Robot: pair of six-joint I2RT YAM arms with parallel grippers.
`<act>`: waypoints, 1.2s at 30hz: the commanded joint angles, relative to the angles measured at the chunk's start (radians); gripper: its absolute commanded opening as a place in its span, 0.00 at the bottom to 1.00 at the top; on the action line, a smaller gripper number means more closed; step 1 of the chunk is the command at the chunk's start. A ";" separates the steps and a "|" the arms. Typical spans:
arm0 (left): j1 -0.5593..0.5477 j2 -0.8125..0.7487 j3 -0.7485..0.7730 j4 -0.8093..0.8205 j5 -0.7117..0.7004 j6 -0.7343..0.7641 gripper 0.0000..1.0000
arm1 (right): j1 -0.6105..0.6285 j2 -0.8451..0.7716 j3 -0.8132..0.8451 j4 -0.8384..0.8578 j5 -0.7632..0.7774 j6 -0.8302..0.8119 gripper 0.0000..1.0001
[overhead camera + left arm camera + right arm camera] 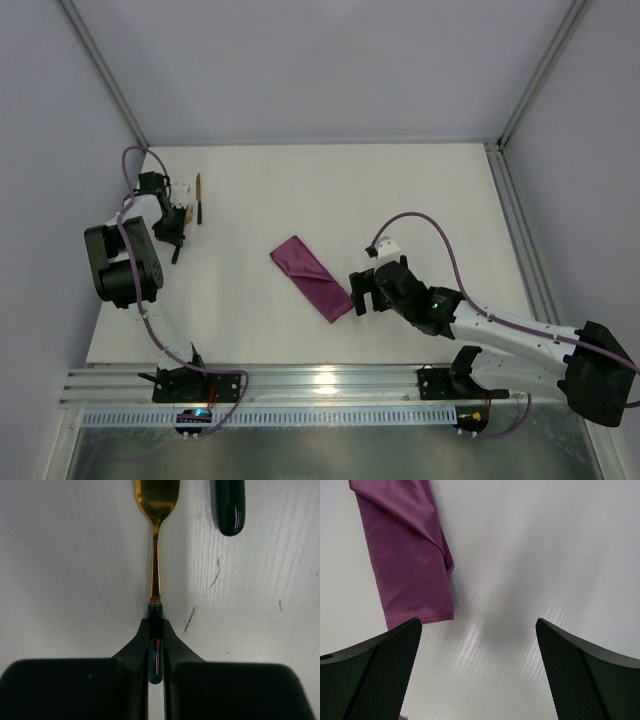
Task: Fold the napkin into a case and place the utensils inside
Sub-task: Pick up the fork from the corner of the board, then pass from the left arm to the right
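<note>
The napkin (pixel 312 277) lies mid-table folded into a slim magenta-purple strip, set diagonally; its near end (pixel 405 555) shows in the right wrist view. My right gripper (pixel 358 292) hovers open just right of that end, with only bare table between its fingers (pixel 477 625). At the far left, my left gripper (pixel 177 240) is shut on the dark handle of the gold fork (pixel 156 575), its tips (pixel 156 625) pinching the handle from both sides. The knife (pixel 198 198) lies right beside it, and its dark handle end (pixel 228 507) shows in the left wrist view.
A metal rail (pixel 330 385) runs along the near edge with both arm bases on it. Frame posts (pixel 105 85) and grey walls close the left, right and back sides. The white table (pixel 400 190) has small dark scuffs (pixel 190 619).
</note>
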 commanded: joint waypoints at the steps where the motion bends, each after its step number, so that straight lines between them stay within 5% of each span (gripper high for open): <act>1: 0.002 0.017 -0.063 -0.045 0.009 0.036 0.00 | -0.002 -0.030 0.023 0.003 0.021 0.008 0.99; 9: 0.015 -0.291 -0.132 -0.002 0.157 -0.010 0.00 | -0.057 -0.057 -0.005 0.030 -0.036 0.011 0.99; 12: -0.091 -0.415 -0.123 -0.055 0.186 0.028 0.00 | -0.143 -0.059 -0.028 0.058 -0.115 0.016 0.99; 17: -0.434 -0.477 -0.050 -0.212 0.274 0.104 0.00 | -0.275 -0.076 -0.052 0.112 -0.253 0.011 0.99; 27: -0.980 -0.322 0.010 -0.374 0.342 0.702 0.00 | -0.549 -0.206 -0.049 0.008 -0.365 -0.026 0.99; 36: -1.128 -0.198 0.029 -0.371 0.450 1.038 0.00 | -0.586 -0.215 -0.077 -0.035 -0.372 -0.006 0.99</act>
